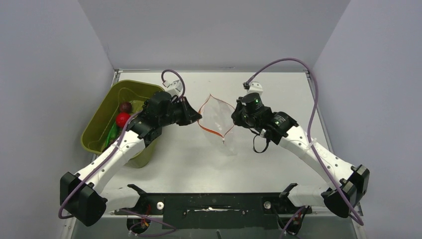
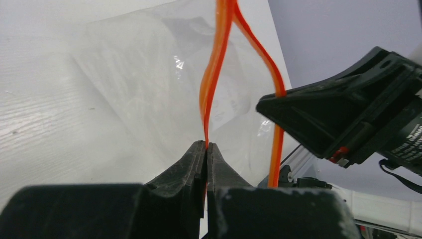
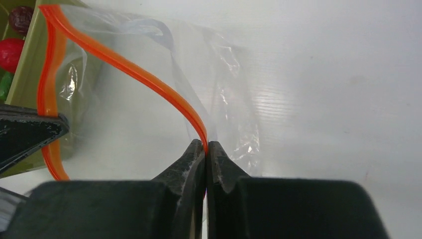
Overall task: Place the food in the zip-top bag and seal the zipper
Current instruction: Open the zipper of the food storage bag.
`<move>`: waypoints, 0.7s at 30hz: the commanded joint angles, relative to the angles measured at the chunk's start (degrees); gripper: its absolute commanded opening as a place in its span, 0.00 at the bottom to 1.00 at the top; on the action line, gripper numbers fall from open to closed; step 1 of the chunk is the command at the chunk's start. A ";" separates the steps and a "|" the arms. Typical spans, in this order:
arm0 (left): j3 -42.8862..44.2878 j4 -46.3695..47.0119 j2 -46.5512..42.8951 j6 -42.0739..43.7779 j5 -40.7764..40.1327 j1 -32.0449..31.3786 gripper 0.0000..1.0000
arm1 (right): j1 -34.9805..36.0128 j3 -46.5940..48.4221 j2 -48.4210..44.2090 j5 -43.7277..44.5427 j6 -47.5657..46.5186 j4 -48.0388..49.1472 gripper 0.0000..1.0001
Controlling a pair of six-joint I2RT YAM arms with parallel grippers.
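The clear zip-top bag hangs between my two grippers with its mouth pulled open into a diamond, and nothing shows inside it. My left gripper is shut on the left lip of the orange-red zipper, pinched at the tips. My right gripper is shut on the opposite lip of the zipper, at its tips. The food lies in the olive-green tub: a red round piece, a dark purple piece and a green piece.
The olive-green tub stands at the left, under and beside my left arm. The right gripper's body shows close across the bag mouth in the left wrist view. Grey walls close in the white table on three sides.
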 commanded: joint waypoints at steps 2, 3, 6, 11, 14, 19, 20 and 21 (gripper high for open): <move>2.61 -4.09 -1.71 4.88 -2.86 -0.13 0.00 | -0.10 -2.02 -6.76 7.16 -0.56 -0.82 0.00; 2.61 -3.98 -1.67 4.94 -2.76 -0.13 0.00 | -0.02 -2.44 -7.15 6.73 -0.45 -0.46 0.00; 2.40 -2.11 -1.70 4.88 -0.84 -0.06 0.00 | 0.30 -3.12 -7.95 3.43 -0.19 1.57 0.00; 1.20 1.14 -3.93 4.88 -0.09 -0.07 0.30 | 0.38 -4.30 -8.63 0.08 0.93 3.73 0.00; 0.60 1.43 -5.53 5.88 -1.04 0.00 0.50 | 0.35 -5.15 -8.98 -0.59 1.01 4.16 0.00; 2.07 -1.23 -7.01 8.08 -4.24 0.06 0.70 | 0.37 -6.99 -9.54 -1.67 1.05 4.91 0.00; 2.81 -2.22 -7.10 8.96 -4.96 0.12 0.71 | 0.29 -7.18 -9.64 -2.10 1.01 5.04 0.00; 3.55 -3.21 -7.30 10.12 -6.29 0.13 0.71 | 0.35 -7.52 -9.80 -2.46 0.97 5.26 0.00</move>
